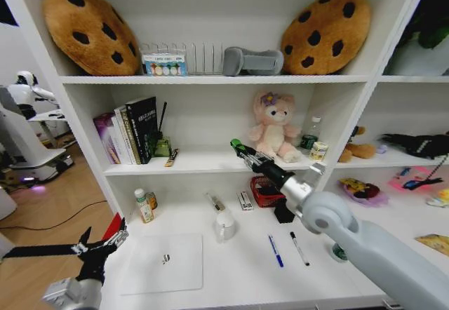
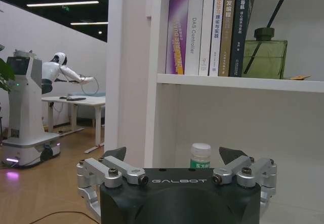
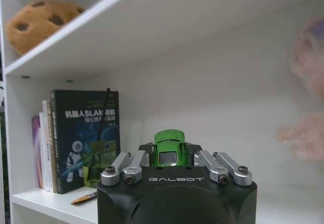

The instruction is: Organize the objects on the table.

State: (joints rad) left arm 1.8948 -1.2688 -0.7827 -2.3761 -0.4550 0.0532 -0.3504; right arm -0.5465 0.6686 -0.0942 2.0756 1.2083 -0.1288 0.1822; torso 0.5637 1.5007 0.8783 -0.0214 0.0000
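Table (image 1: 231, 282) holds laptop (image 1: 163, 262) (pens (image 1: 276, 250) too).

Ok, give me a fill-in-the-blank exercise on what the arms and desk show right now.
1. The right gripper is shut on a tiny ____ toy car.
2. The left gripper, low beside the white desk, is ____.
3. On the desk, a blue pen lies beside a ____ pen.
4. The closed silver laptop lies nearer the ____ gripper.

Missing: green; open; black; left
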